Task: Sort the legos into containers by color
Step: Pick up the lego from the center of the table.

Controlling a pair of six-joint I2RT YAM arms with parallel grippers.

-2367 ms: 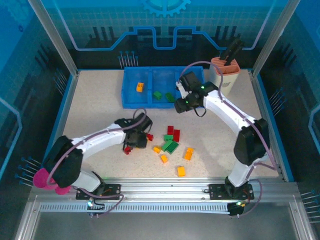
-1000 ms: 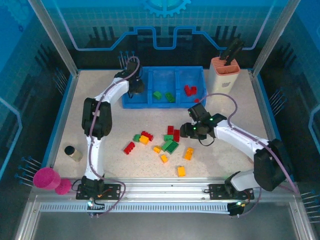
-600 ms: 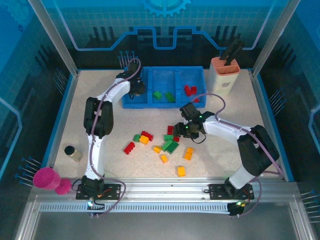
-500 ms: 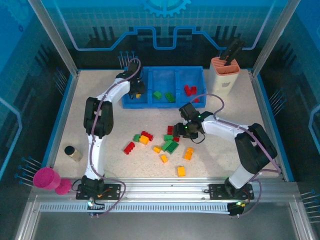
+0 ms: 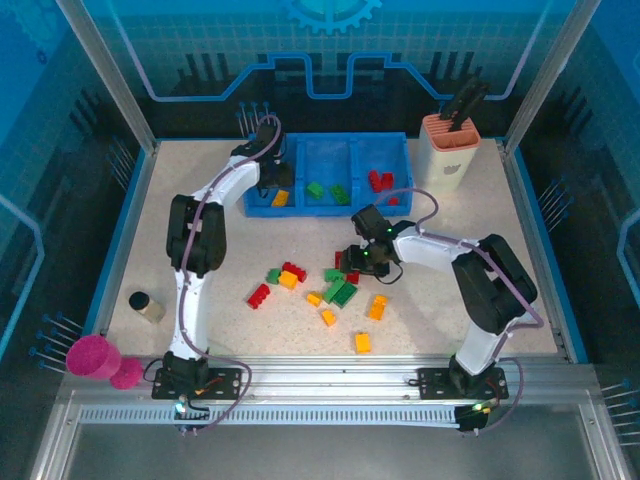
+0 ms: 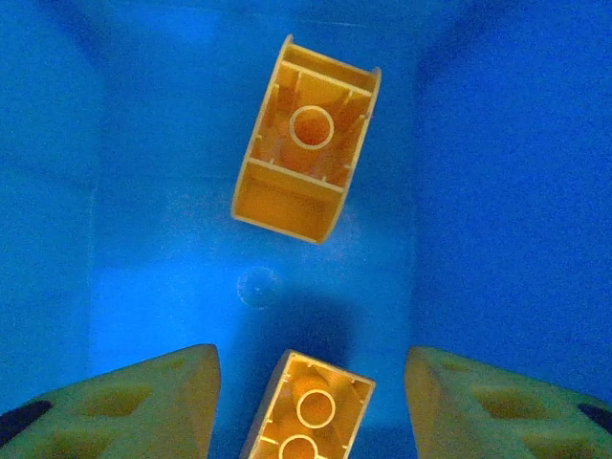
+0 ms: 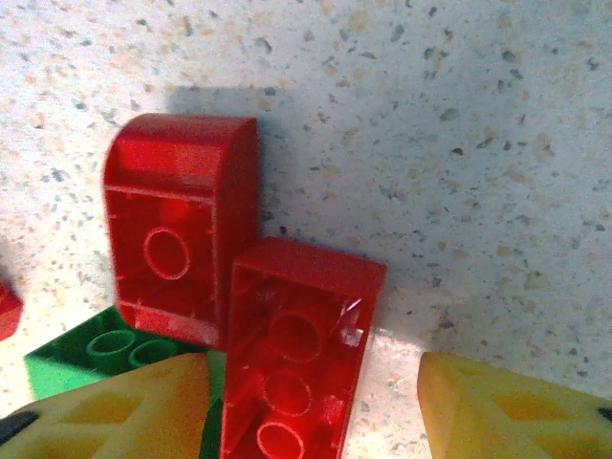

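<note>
The blue tray (image 5: 262, 205) stands at the back with three compartments. My left gripper (image 5: 272, 178) hangs open over the left compartment (image 6: 172, 239). Two orange bricks lie upside down there: one (image 6: 306, 139) ahead, and one (image 6: 308, 406) loose between the fingers (image 6: 143, 402) with gaps on both sides. Green bricks (image 5: 315, 189) lie in the middle compartment, red ones (image 5: 380, 180) in the right. My right gripper (image 5: 362, 258) is open and low over the pile on the table. An upturned red brick (image 7: 301, 354) lies between its fingers, and a second red brick (image 7: 182, 239) touches it.
Loose red (image 5: 259, 295), green (image 5: 340, 292) and orange (image 5: 362, 342) bricks are scattered mid-table. A green brick (image 7: 86, 359) lies under the right gripper's left finger. The peach holder (image 5: 450, 145) is back right. A tan cylinder (image 5: 147, 305) and a pink object (image 5: 95, 357) are front left.
My right gripper has moved left and down onto the red bricks at the pile's top. An orange brick now lies in the left compartment, free of my left gripper.
</note>
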